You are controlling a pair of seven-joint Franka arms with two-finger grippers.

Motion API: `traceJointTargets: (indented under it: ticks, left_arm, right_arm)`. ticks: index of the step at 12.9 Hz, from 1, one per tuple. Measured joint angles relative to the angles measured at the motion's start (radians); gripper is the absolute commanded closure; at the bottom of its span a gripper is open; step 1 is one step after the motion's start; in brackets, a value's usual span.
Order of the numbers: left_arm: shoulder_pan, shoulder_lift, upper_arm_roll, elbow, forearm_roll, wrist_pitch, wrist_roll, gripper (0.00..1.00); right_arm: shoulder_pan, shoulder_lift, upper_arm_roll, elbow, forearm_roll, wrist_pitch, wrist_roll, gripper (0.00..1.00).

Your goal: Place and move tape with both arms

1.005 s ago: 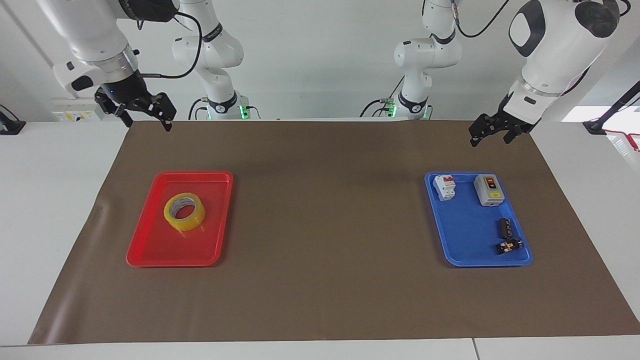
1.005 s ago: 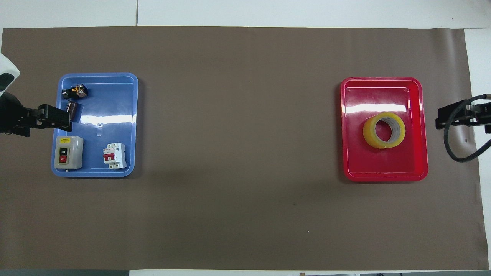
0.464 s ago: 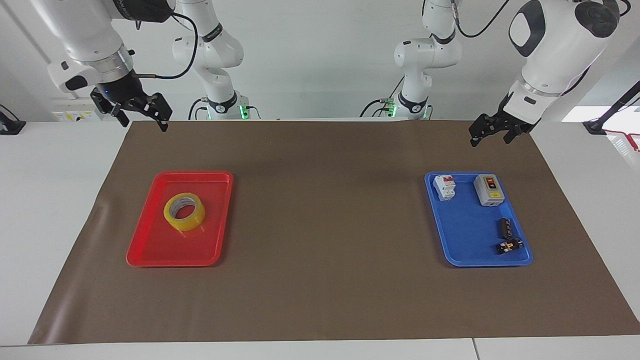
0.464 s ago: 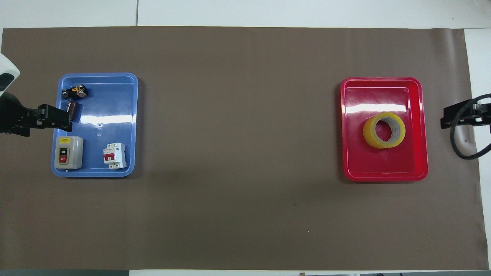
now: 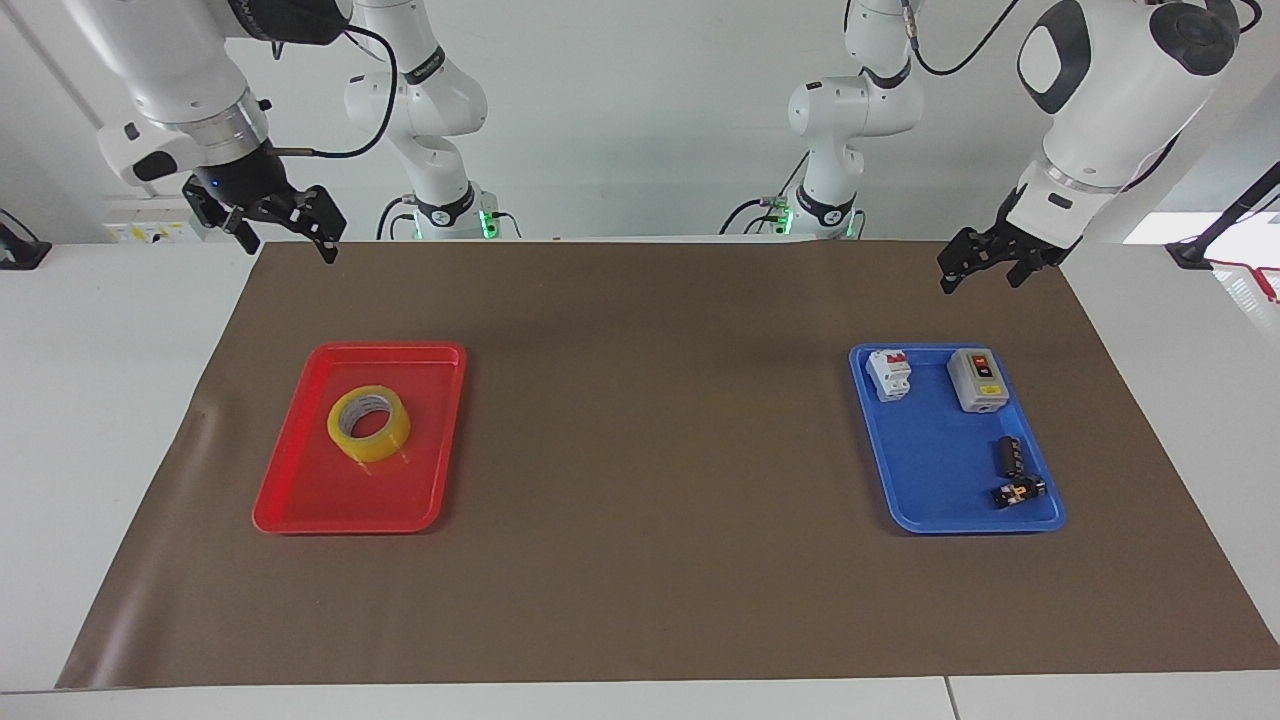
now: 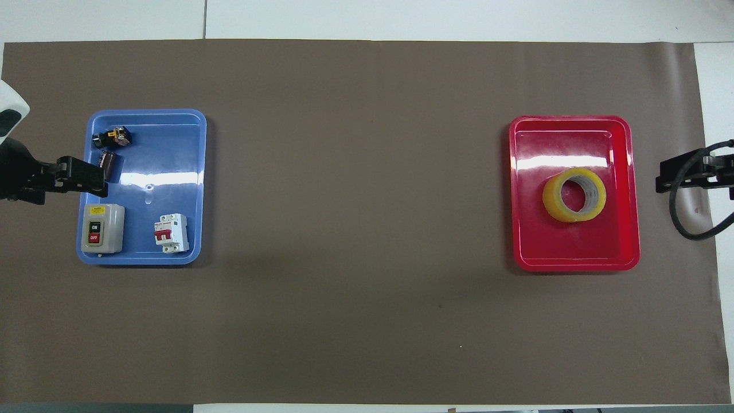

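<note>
The yellow tape roll (image 5: 368, 424) lies flat in the red tray (image 5: 300, 500) at the right arm's end of the table. It also shows in the overhead view (image 6: 574, 195), in the tray (image 6: 573, 261). My right gripper (image 5: 285, 238) hangs open and empty in the air over the brown mat's corner, apart from the tray; in the overhead view it (image 6: 668, 178) sits past the tray's outer side. My left gripper (image 5: 980, 275) hangs open and empty over the mat's edge by the blue tray (image 5: 920, 500), and shows in the overhead view (image 6: 92, 179).
The blue tray (image 6: 172, 143) holds a white circuit breaker (image 5: 889, 374), a grey on/off switch box (image 5: 977, 380), a small black cylinder (image 5: 1009, 453) and a small black-and-yellow part (image 5: 1018, 491). A brown mat (image 5: 650, 450) covers the table between the trays.
My right gripper drew very slightly away from the red tray, then eased back a little. The left arm, the tape and the trays have not moved.
</note>
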Motion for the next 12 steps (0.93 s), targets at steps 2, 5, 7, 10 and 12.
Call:
traceJointTargets:
  ticks: [2, 5, 7, 10, 12]
  left_arm:
    - [0.0, 0.0, 0.0, 0.0, 0.0, 0.0, 0.0, 0.0]
    - [0.0, 0.0, 0.0, 0.0, 0.0, 0.0, 0.0, 0.0]
    - [0.0, 0.0, 0.0, 0.0, 0.0, 0.0, 0.0, 0.0]
    - [0.0, 0.0, 0.0, 0.0, 0.0, 0.0, 0.0, 0.0]
    - [0.0, 0.0, 0.0, 0.0, 0.0, 0.0, 0.0, 0.0]
  right_arm:
    - [0.058, 0.0, -0.066, 0.0, 0.0, 0.0, 0.0, 0.0]
    - [0.061, 0.0, -0.077, 0.0, 0.0, 0.0, 0.0, 0.0]
    - [0.056, 0.0, -0.077, 0.0, 0.0, 0.0, 0.0, 0.0]
    - [0.058, 0.0, -0.076, 0.0, 0.0, 0.0, 0.0, 0.0]
    - [0.061, 0.0, -0.076, 0.0, 0.0, 0.0, 0.0, 0.0]
